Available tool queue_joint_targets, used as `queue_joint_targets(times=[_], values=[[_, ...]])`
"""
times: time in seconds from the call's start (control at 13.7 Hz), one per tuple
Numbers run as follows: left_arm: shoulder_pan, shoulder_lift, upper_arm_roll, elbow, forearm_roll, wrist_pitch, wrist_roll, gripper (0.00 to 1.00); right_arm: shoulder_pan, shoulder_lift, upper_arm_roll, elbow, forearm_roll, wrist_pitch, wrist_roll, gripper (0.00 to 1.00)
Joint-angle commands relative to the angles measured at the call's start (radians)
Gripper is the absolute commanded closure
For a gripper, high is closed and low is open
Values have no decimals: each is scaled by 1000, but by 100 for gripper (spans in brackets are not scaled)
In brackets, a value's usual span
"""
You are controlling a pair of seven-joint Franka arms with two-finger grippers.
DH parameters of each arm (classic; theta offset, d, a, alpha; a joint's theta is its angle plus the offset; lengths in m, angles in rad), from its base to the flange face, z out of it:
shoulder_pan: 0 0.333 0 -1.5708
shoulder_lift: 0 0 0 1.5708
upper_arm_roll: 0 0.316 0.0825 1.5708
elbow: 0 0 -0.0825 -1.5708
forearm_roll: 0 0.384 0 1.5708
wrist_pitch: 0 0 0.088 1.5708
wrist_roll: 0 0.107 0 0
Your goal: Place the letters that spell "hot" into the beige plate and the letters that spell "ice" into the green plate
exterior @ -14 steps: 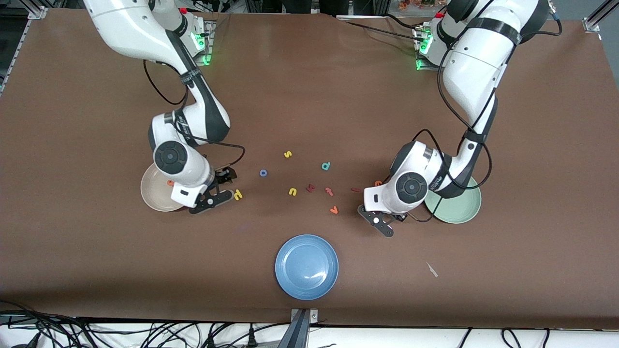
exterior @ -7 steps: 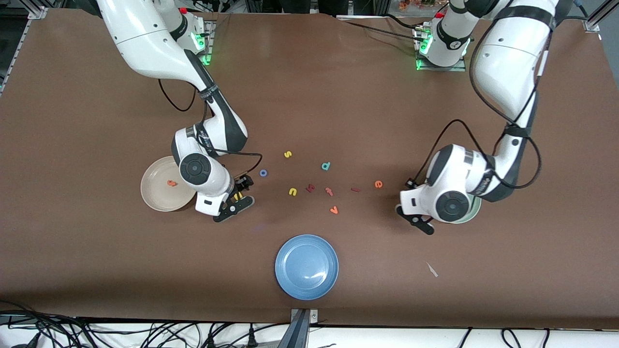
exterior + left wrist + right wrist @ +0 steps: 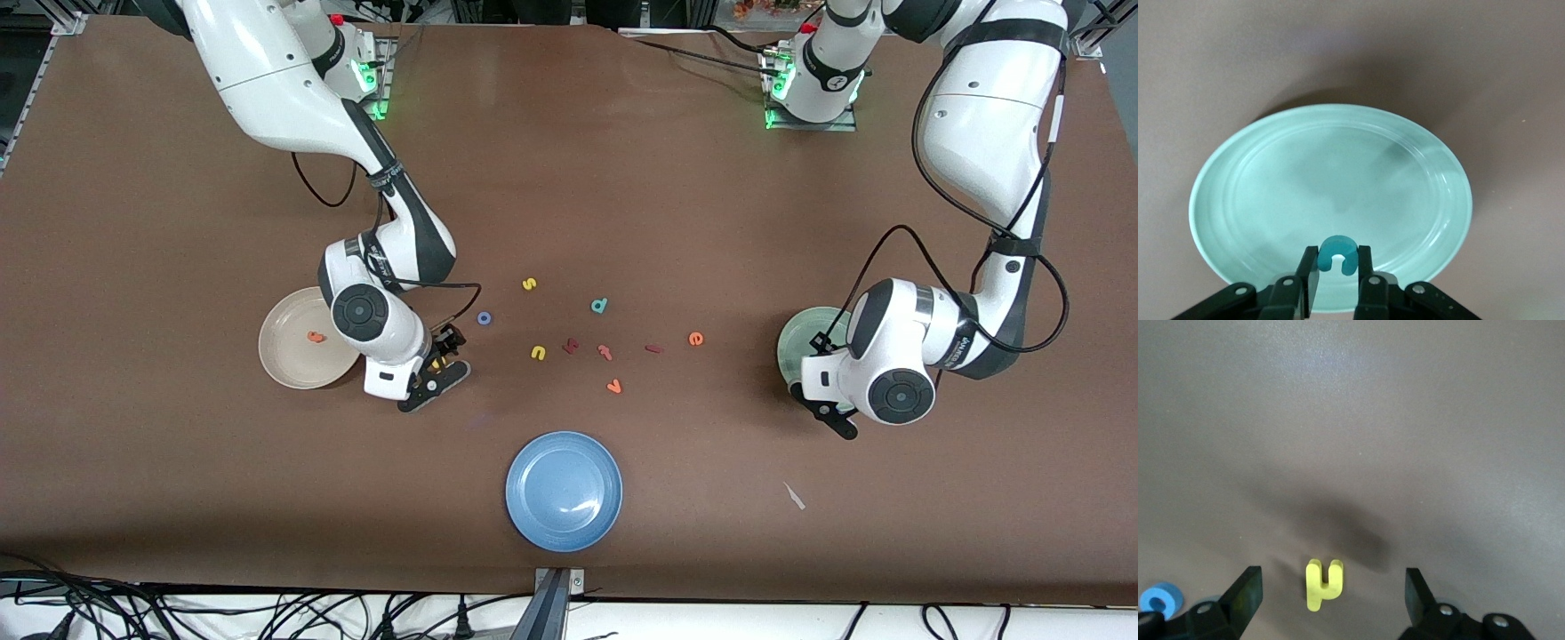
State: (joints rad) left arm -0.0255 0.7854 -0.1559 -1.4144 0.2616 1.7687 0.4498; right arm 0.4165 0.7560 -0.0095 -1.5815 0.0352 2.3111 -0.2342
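Over the green plate (image 3: 1431, 167), left gripper (image 3: 1338, 270) pinches teal "c" (image 3: 1337, 253)

Bare brown table (image 3: 622, 178) stretches wide between the arm bases and the scattered letters (image 3: 605, 352) mid-table. The letters lie close together, leaving only narrow gaps. A blue plate (image 3: 564, 491) sits nearer the camera, with open table on both sides of it.

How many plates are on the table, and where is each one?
3: the beige plate toward the right arm's end, the green plate toward the left arm's end, and the blue plate nearest the front camera.
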Motion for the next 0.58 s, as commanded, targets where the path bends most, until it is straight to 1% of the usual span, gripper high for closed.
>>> queue_joint_targets(times=[0.0,0.07,0.22,0.29,0.36,0.44,0.51], values=[[-8,5,-8,-59,34,64,9,80,-10,14,6,-15,3,57,-30,12],[-7,5,-8,-93,34,107,6,80,-7,14,6,-20,5,66,-30,16],[-5,2,-8,-107,34,129,7,78,-7,14,6,-23,3,67,-30,22],[-10,-3,-8,-101,34,123,7,55,-7,14,6,-23,3,67,-30,25],[-11,-8,-10,-101,34,120,6,5,-5,14,6,-23,3,63,-30,32],[-11,-12,-11,-98,34,118,15,0,-4,14,6,-22,3,59,-30,36],[-11,-20,-11,-97,34,114,15,0,-4,14,6,-23,5,59,-28,36]])
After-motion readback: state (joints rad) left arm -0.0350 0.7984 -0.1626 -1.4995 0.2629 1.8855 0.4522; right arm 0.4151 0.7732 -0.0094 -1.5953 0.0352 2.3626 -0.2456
